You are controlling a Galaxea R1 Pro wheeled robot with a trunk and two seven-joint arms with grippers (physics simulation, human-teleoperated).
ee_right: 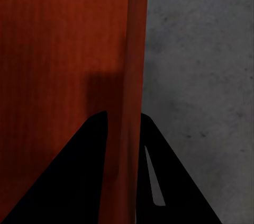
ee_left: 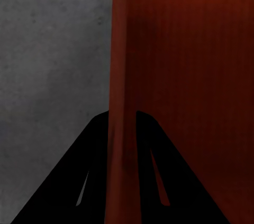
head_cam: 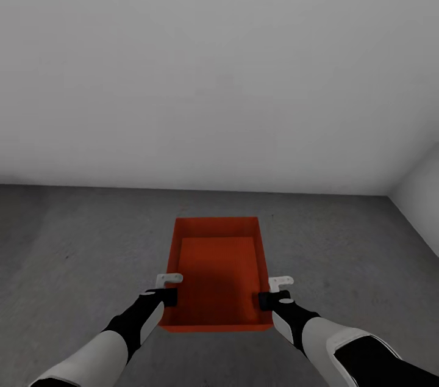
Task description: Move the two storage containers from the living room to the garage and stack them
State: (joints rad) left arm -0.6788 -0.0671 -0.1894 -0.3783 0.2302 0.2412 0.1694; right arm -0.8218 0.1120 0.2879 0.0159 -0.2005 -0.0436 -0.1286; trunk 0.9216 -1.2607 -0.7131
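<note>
Grey concrete floor and white walls suggest the garage. Left gripper and right gripper jaws clamp opposite walls of one storage container, over the floor. The second container still needs fetching and stacking.

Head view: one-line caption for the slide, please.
Both grippers, left and right, clamp opposite side walls of a red-orange storage container above grey concrete floor.

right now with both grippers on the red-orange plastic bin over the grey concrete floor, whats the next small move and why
Probably lower the red-orange open-topped plastic bin straight down onto the dark grey concrete floor. The left gripper and right gripper each straddle a side wall, and bare concrete shows beside the bin. Whether it already rests on the floor cannot be told.
</note>
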